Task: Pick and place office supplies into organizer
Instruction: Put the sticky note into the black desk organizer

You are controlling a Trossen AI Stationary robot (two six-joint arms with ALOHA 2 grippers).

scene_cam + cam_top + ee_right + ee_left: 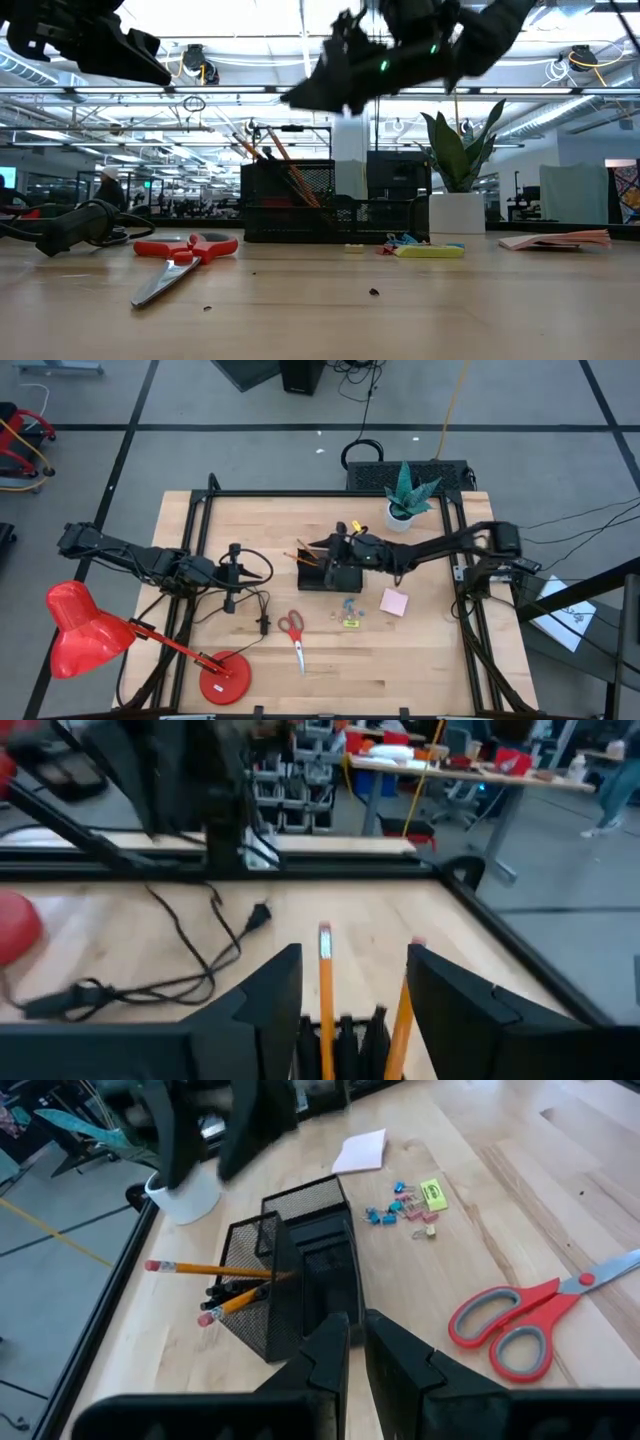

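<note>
Left claw (232,575): hovers over the table left of the organizer, well apart from it; fingers (325,1355) narrow, almost touching, holding nothing.
Left arm: reaches in from the table's left edge, nearly level.
Scissors (294,635): red-handled, flat on the table in front of the organizer, blades pointing to the near edge.
Organizer (328,570): black mesh tray at the table's middle; its taller compartment holds orange pencils (205,1268) leaning out to the left, and black pens.
Right claw (345,545): directly above the organizer's taller compartment, fingers (270,990) partly open, empty, pencils showing between them.
Right arm: stretched well above the table from the right edge.
Clips (348,609): tiny blue ones, beside a small yellow piece (351,623).
Sticky-note pad (394,601): pink, right of the clips.
</note>
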